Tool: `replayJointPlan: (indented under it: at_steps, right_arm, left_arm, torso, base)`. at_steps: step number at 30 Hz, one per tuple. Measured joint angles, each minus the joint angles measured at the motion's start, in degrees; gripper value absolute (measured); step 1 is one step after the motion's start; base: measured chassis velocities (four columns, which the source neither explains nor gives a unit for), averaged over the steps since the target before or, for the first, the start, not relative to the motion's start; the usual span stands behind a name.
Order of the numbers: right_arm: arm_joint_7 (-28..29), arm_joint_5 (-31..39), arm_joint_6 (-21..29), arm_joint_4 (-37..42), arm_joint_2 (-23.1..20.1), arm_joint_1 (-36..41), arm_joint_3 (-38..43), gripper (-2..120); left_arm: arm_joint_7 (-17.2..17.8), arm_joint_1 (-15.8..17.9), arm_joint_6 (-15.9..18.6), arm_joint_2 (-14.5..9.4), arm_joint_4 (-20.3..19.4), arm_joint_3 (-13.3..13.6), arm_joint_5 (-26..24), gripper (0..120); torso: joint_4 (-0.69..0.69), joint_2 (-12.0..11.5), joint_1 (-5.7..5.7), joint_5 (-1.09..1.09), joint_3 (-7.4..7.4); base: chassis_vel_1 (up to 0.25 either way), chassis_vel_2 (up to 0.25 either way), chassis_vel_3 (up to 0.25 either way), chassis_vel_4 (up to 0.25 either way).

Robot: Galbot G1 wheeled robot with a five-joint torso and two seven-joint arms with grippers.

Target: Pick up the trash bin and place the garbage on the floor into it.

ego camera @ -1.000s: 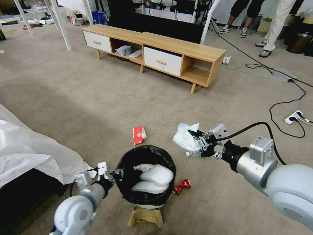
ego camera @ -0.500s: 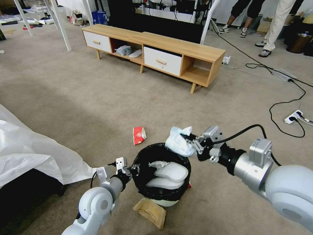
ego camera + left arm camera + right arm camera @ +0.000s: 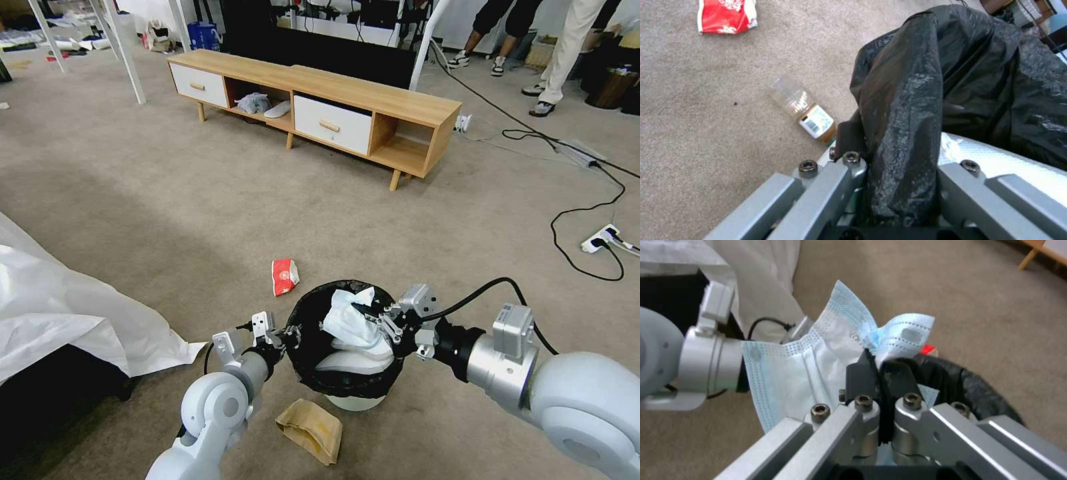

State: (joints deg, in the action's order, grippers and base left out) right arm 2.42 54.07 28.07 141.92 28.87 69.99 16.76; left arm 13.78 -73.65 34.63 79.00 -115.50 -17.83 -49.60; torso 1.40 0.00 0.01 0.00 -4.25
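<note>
beige carpet (image 3: 167, 200) runs across the room to a low wooden cabinet (image 3: 347, 93) at the back, and a white sheet (image 3: 60, 300) lies at our far left. moving rightward, our left gripper (image 3: 283, 335) is pinched on the near-left rim of the bin (image 3: 347, 383), its jaws closed on the folded black liner (image 3: 907, 100), and the bin looks lifted off the carpet. we judge that this hold is on plastic as much as on the wall, so the liner could slide or the bin could swing and tip, spilling the white pieces already inside. on the carpet just behind the bin lies a red-white packet (image 3: 285, 275), and in the left wrist view a clear bottle (image 3: 802, 111) lies beside the bin; in front of the bin sits a brown paper bag (image 3: 311, 430). these are not yet collected. to the right, our right gripper (image 3: 375, 319) hangs over the bin's mouth with its jaws pressed together on a pale blue mask (image 3: 347, 317), which droops into the opening. the mask is light and floppy, and in the right wrist view a fold of it sits caught between the fingers (image 3: 862, 373); we think it may cling on release or catch on the rim and slide outside. the right gripper is also close to the rim, so a careless pull-back could knock the bin in our left grip.
</note>
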Motion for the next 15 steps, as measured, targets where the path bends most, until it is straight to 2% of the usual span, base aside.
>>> replayJointPlan:
  at_steps: [11, 15]
  right_arm:
    - [-0.78, -2.18, -0.14, -3.40, 1.59, -0.28, -3.36, 0]
    - [-1.11, -3.37, -0.56, -5.28, 2.35, -0.65, -4.91, 0]
  left_arm:
    - [-0.28, -2.22, 0.59, -0.65, -3.73, -0.01, 0.28, 0]
    - [-1.74, -3.21, 0.59, -1.64, -4.59, -0.87, 1.40, 0]
  torso:
    - [0.00, 0.00, 0.00, 0.00, 0.00]
    - [0.00, 0.00, 0.00, -0.01, 0.00]
  base:
    - [0.000, 0.000, 0.000, 0.000]
    - [0.000, 0.000, 0.000, 0.000]
